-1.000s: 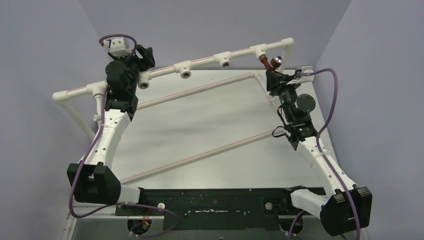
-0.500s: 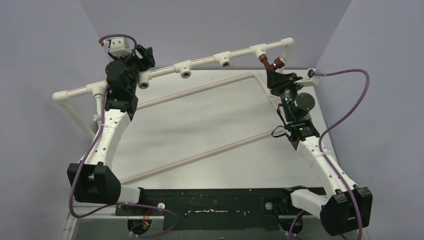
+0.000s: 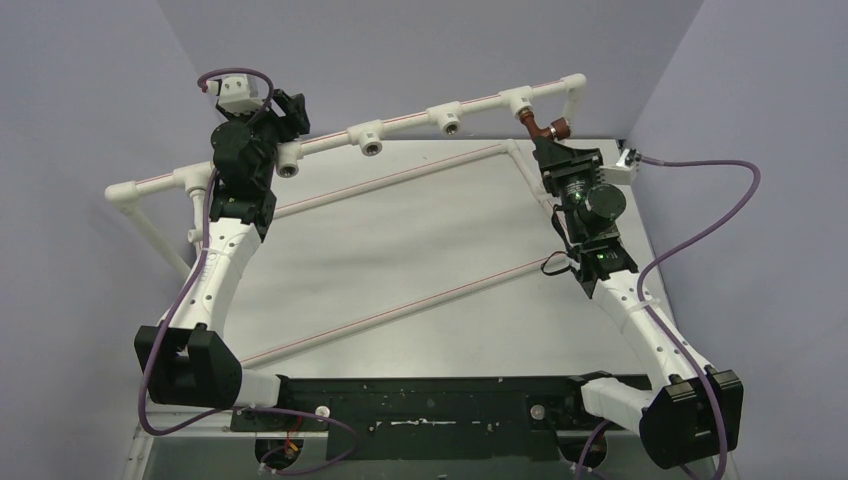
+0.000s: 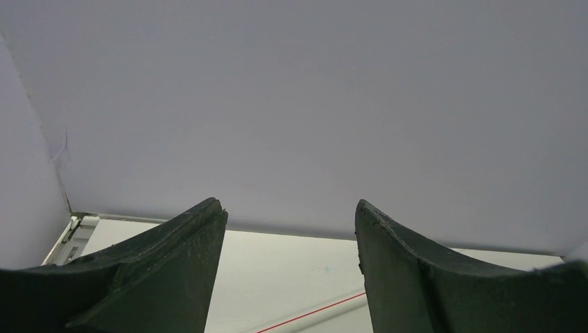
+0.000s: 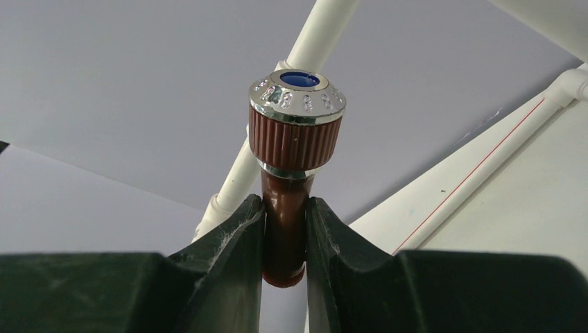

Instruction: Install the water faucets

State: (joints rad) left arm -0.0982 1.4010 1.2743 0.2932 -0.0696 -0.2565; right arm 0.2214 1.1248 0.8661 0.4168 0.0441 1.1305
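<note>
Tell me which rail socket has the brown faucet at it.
The rightmost socket, by the corner elbow; the right end effector holds the brown faucet there.

No lettering, brand name or number can be read in any view. Small raised marks ring the silvery cap of the brown tap (image 5: 295, 139), seen from the right wrist, but they are too blurred to read.
</note>
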